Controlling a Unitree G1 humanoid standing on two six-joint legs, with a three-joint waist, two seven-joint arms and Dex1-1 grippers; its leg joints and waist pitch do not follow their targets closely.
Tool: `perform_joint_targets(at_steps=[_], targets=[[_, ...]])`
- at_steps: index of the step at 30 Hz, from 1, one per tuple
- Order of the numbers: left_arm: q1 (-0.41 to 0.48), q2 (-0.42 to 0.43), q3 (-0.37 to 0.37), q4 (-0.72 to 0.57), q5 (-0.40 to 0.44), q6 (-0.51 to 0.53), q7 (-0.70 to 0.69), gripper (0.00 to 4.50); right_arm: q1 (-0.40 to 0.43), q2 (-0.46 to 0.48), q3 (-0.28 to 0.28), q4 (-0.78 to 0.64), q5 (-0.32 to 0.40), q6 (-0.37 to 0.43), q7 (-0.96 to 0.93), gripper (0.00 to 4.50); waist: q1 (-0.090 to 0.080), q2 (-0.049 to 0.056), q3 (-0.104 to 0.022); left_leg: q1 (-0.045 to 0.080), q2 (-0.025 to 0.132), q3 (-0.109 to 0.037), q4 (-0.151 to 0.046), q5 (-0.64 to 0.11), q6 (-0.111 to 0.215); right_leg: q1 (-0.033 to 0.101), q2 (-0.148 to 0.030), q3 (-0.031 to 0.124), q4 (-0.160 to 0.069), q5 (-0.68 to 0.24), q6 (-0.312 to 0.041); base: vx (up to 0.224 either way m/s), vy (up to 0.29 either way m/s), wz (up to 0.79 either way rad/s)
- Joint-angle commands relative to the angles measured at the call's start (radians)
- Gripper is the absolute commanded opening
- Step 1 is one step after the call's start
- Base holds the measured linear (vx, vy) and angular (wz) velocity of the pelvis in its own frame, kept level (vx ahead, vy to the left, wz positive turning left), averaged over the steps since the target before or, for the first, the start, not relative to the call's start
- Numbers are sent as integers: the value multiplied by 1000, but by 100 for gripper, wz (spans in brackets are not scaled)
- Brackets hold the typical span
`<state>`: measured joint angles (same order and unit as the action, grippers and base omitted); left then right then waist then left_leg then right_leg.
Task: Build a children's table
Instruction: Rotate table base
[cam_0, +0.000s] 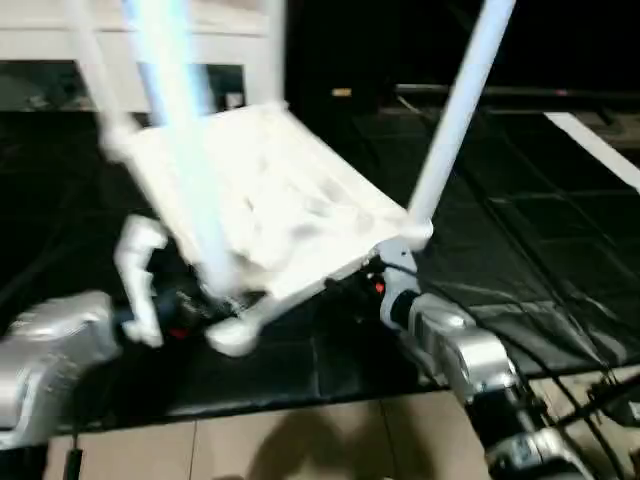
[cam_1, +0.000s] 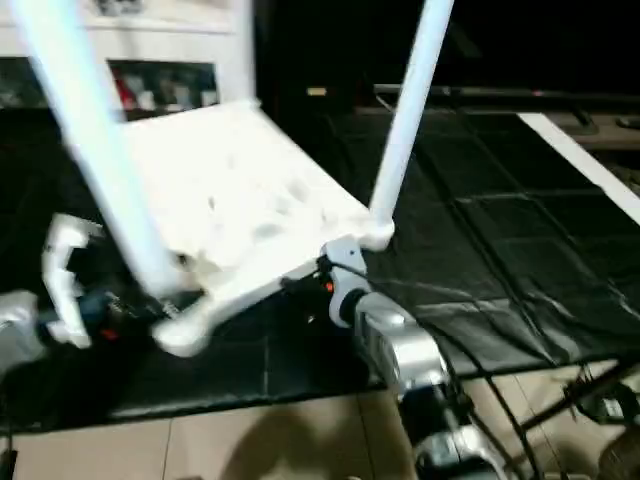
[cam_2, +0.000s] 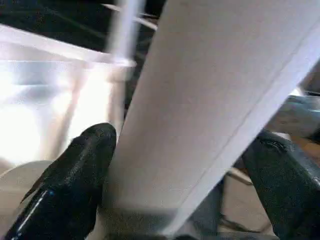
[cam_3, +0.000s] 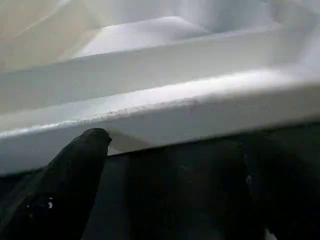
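Note:
The children's table's white tabletop (cam_0: 270, 200) lies underside up and tilted on the black mat. A near-left leg (cam_0: 185, 130) rises from its front corner socket and looks blurred. Another leg (cam_0: 455, 120) stands in the right corner socket. My left gripper (cam_0: 195, 310) is at the front corner. In the left wrist view it (cam_2: 182, 137) is open, with that thick leg (cam_2: 215, 100) between its black fingers (cam_2: 75, 175) and a gap on one side. My right gripper (cam_0: 365, 280) sits at the right corner, open, its fingers (cam_3: 75, 175) just short of the tabletop's rim (cam_3: 165, 115).
A white glass-door cabinet (cam_0: 40, 60) stands at the back left. The black mat (cam_0: 520, 230) spreads to the right, crossed by a white strip (cam_0: 600, 150). Beige floor tiles (cam_0: 300, 440) lie in front. Cables (cam_0: 600, 390) trail by my right forearm.

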<state>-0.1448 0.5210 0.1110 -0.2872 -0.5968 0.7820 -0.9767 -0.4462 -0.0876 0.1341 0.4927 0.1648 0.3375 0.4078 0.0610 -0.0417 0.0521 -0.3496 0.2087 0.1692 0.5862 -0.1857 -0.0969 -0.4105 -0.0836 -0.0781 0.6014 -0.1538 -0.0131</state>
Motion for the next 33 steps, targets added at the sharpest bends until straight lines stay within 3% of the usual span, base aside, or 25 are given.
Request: perform_joint_targets(at_steps=[1,4,6,8,9,13,14,19,22,25,29,30,32,33], targets=[[-8,-39,-67,-52,-52,18,-14,446,-35,19,5,23,-5,-19,-7,450,1,16,-59,-4,10,0,-77,-247,-36,56,-43,45,-59,-281,-153,0,0,0],[-21,-77,-101,-64,-66,25,5,446,-48,27,3,45,-12,-33,-7,450,-10,15,-60,-6,9,-1,-75,-257,-37,56,-42,47,-63,-316,-143,0,0,0],[-74,-151,-182,-33,-17,-5,47,446,-71,38,-4,81,-15,-60,-13,450,-13,12,-60,-4,9,1,-73,-256,-28,51,-39,50,-66,-319,-141,0,0,0],[-97,-176,-200,-16,-3,-11,60,446,-81,42,-8,100,-19,-73,-16,450,-14,11,-59,-2,8,2,-71,-265,-25,50,-38,50,-69,-341,-136,0,0,0],[-108,-189,-207,-7,2,-13,67,446,-84,44,-10,107,-20,-76,-18,450,-15,10,-59,-8,7,0,-71,-257,-28,55,-39,49,-67,-353,-129,0,0,0],[-164,-252,-243,40,28,-39,91,446,-97,52,-22,128,-23,-91,-33,450,-17,9,-63,-7,5,3,-66,-238,-21,51,-36,50,-67,-328,-125,0,0,0],[-188,-273,-260,69,51,-60,104,446,-103,55,-27,142,-28,-102,-41,450,-17,15,-64,-8,6,1,-66,-232,-22,53,-36,50,-65,-315,-129,0,0,0],[-266,-308,-262,206,149,-162,187,446,-114,55,-52,181,-39,-134,-72,450,-21,16,-63,-5,3,2,-64,-265,-19,51,-33,46,-71,-337,-127,0,0,0],[-289,-307,-256,248,182,-203,210,446,-107,47,-59,178,-41,-141,-73,450,-19,14,-65,-4,5,1,-64,-260,-16,51,-34,47,-72,-342,-119,0,0,0],[-301,-289,-240,267,175,-231,169,446,-77,14,-80,135,-33,-139,-53,450,-17,16,-66,-5,5,2,-63,-243,-13,51,-34,48,-67,-303,-137,0,0,0],[-295,-214,-245,276,150,-224,54,446,-33,-38,-95,49,-8,-126,14,450,-13,16,-65,-4,6,3,-65,-238,-3,52,-32,48,-63,-268,-154,0,0,0],[-293,-161,-266,285,159,-231,-13,446,-13,-67,-92,3,4,-117,61,450,-12,20,-63,-1,6,4,-65,-255,1,51,-32,48,-66,-299,-151,0,0,0],[-292,-143,-275,290,165,-237,-34,446,-5,-77,-90,-13,7,-115,77,450,-11,22,-62,-1,5,3,-66,-261,1,51,-32,48,-68,-313,-147,0,0,0],[-296,-81,-299,309,186,-251,-101,446,18,-110,-87,-70,27,-94,128,450,-10,21,-60,0,6,2,-67,-270,1,50,-32,49,-69,-329,-143,0,0,0]])
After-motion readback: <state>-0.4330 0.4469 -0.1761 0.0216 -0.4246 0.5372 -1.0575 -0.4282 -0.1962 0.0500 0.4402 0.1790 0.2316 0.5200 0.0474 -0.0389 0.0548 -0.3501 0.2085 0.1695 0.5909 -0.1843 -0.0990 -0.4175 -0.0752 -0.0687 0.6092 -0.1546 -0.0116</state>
